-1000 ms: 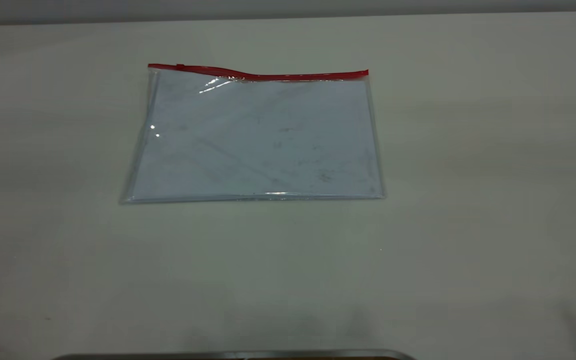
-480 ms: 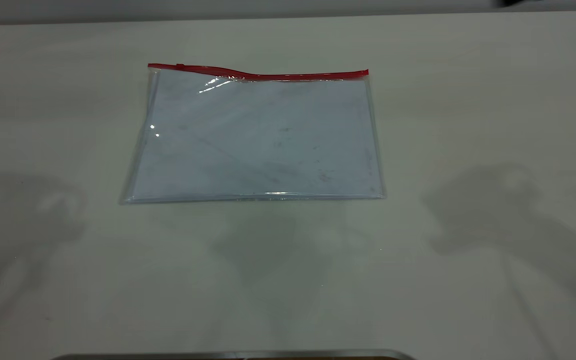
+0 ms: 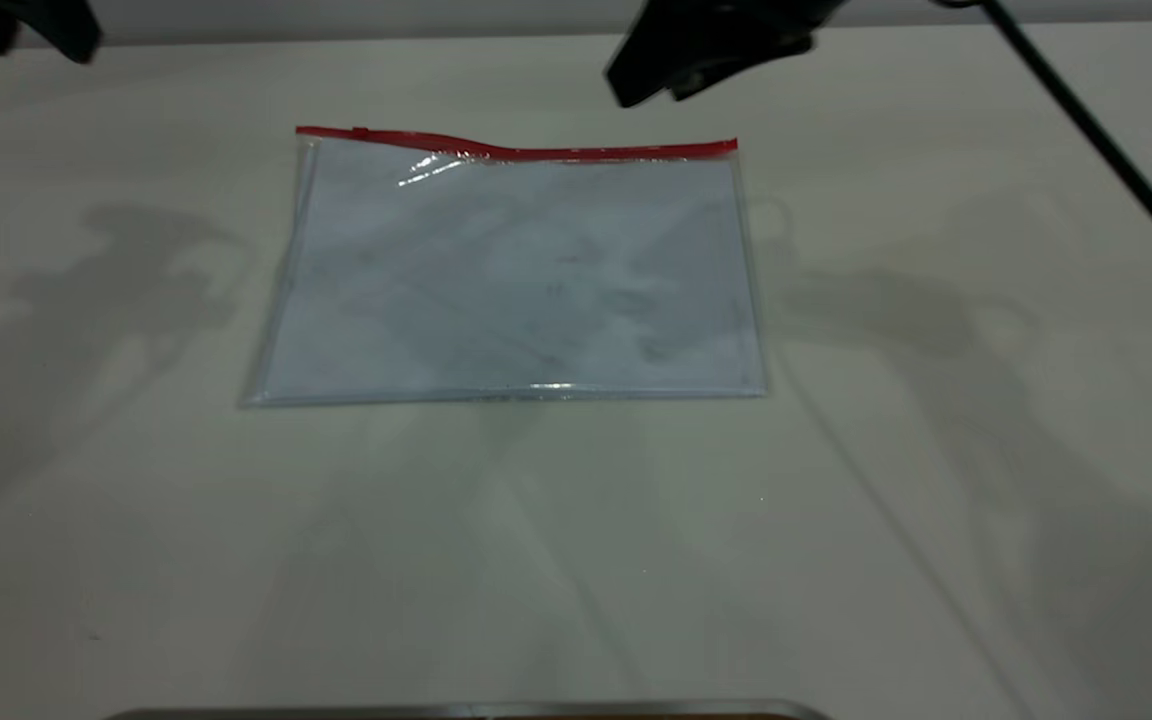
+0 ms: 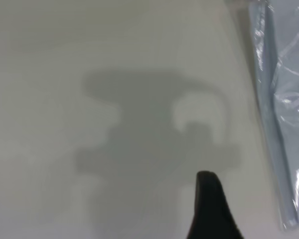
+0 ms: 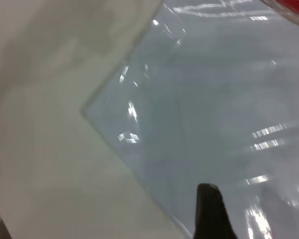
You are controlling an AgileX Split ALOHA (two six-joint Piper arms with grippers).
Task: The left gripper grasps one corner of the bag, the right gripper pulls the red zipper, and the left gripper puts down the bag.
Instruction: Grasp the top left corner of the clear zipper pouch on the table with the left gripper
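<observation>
One bag [image 3: 511, 275] lies flat on table [image 3: 576, 550], one red zipper [image 3: 526, 150] along its far edge. Two grippers, both above table, touching nothing: left gripper [image 3: 36, 25] beyond bag's far left corner, right gripper [image 3: 696, 50] just past zipper's right half — jaws of both: open.

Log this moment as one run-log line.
left gripper: far-left, above table | right gripper: above red zipper | bag: flat, ungrasped
</observation>
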